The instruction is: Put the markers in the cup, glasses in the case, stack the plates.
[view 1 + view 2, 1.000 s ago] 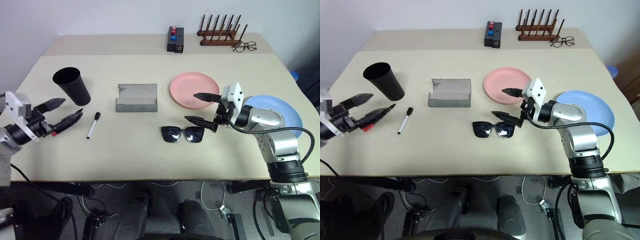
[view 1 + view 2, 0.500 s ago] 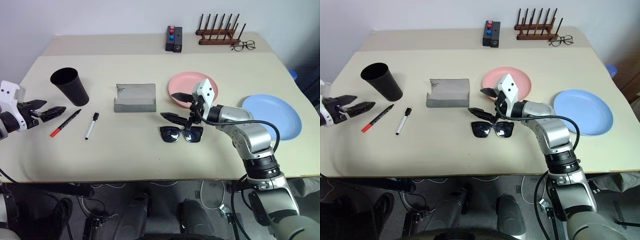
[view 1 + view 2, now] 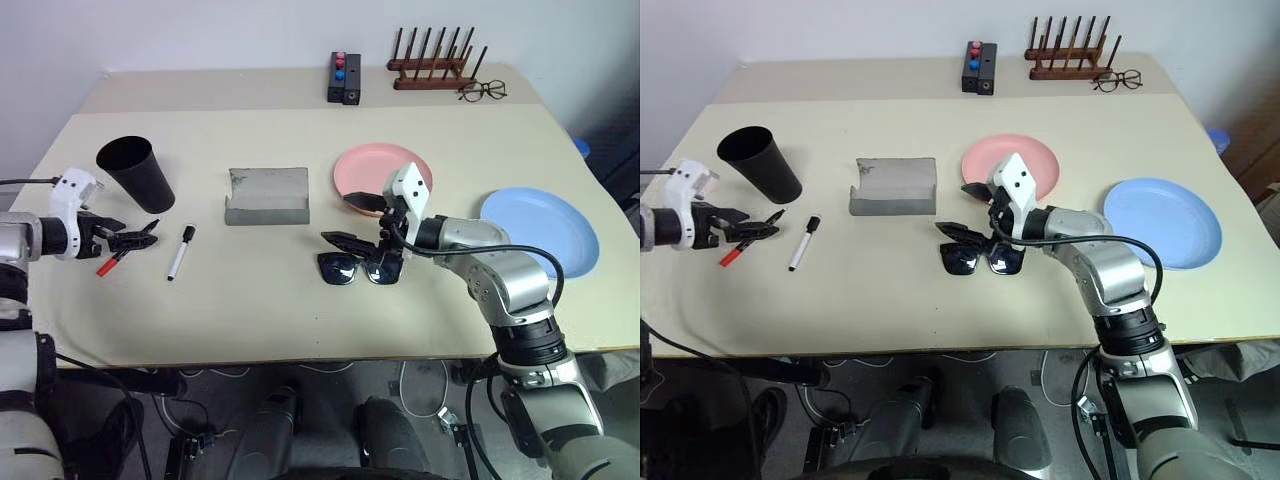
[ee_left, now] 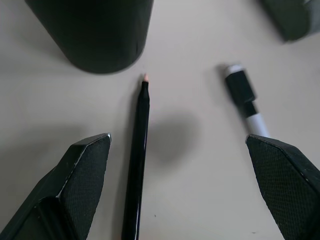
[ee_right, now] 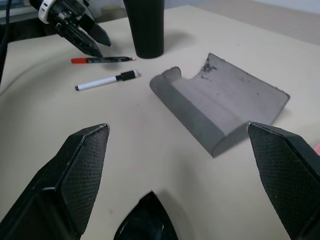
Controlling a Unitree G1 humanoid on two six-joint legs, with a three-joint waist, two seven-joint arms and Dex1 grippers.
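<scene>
The left gripper (image 3: 133, 238) has its fingers (image 4: 82, 172) spread wide and holds nothing. In the left wrist view the red marker (image 3: 112, 261) runs lengthwise up the gap between them, closer to one finger than the other, its long axis roughly in line with the way the gripper points. That is the relation the pick turns on — the barrel lies along the reach, not across it, so the fingers would close on its sides. The marker's far end points at the foot of the cup (image 3: 136, 174), which stands upright just beyond it on the surface (image 3: 260, 300). The white marker (image 3: 180, 252) lies beside the red one, toward the middle of the surface, apart from it and roughly parallel.

The right gripper (image 3: 358, 221) also has its fingers wide apart and empty. It hovers over the sunglasses (image 3: 362, 268), which lie lenses-up with their width running across the surface; whether a fingertip touches the frame I cannot tell. In the right wrist view only a dark edge of the frame shows between the fingers, and the case (image 5: 220, 112) lies open straight ahead. The case sits between the cup and the pink plate (image 3: 382, 172); the blue plate (image 3: 540, 227) lies well apart on the robot's right.

By this layout the left arm is nearer the markers and cup — the right is nearer the sunglasses, case and plates.
</scene>
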